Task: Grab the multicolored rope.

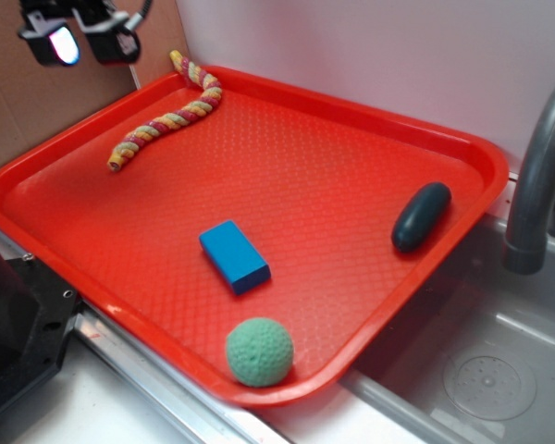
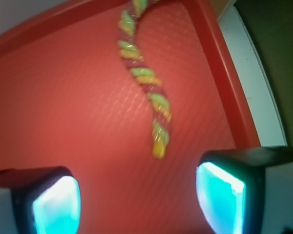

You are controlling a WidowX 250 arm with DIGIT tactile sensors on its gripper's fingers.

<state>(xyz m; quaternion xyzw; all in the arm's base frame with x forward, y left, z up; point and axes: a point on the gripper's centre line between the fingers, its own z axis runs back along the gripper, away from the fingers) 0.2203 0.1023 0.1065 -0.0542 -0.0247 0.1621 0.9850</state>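
Exterior view gives you the whole layout: a red tray (image 1: 370,120) sits beside a sink (image 1: 499,370), with a grey faucet (image 1: 536,176) at the right edge. You find the multicolored rope (image 1: 171,116) lying in a wavy line along the tray's far left corner, its upper end resting up against the rim and its lower end out on the tray floor. A blue block (image 1: 234,256) lies near the tray's middle, well apart from the rope. A green ball (image 1: 259,351) rests against the near rim, and a dark oval object (image 1: 421,215) lies by the right rim.

Your gripper (image 1: 83,42) hangs at the top left of the picture, above the tray's left rim and clear of the rope.

From the wrist view you see the fingers (image 2: 219,197) spread wide with nothing between them, their pads glowing cyan. The rope's loose end points down toward the gap, above the fingertips and not touching either one. The picture is somewhat blurred.
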